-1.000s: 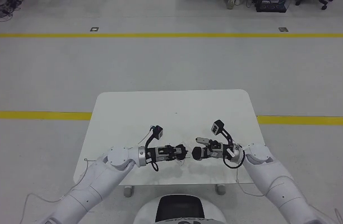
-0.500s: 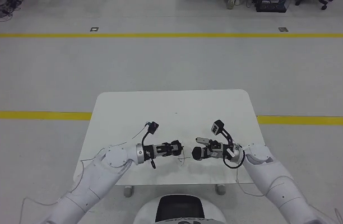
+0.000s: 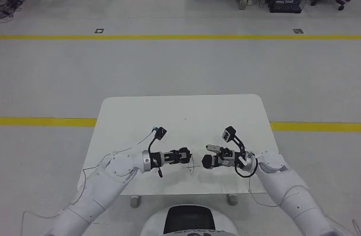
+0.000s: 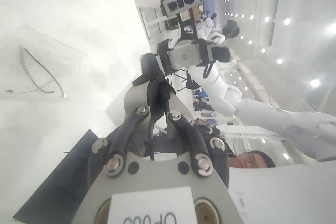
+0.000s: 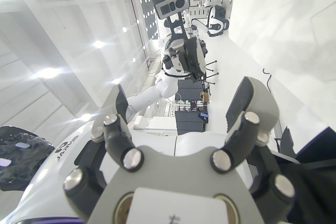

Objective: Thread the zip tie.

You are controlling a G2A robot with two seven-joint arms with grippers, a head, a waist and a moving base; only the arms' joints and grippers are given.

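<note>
Top view, lower centre: left gripper (image 3: 188, 157) and right gripper (image 3: 204, 160) face each other near the desk (image 3: 180, 112) edge. Left fingers (image 4: 134, 97) are shut on nothing; right fingers (image 5: 253, 97) are spread wide, holding nothing.

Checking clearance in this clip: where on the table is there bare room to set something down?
The far half of the table, up to its far edge and both side edges, is bare. It is crowded near the front edge, where the left gripper, shut and empty, faces the open right gripper.
</note>
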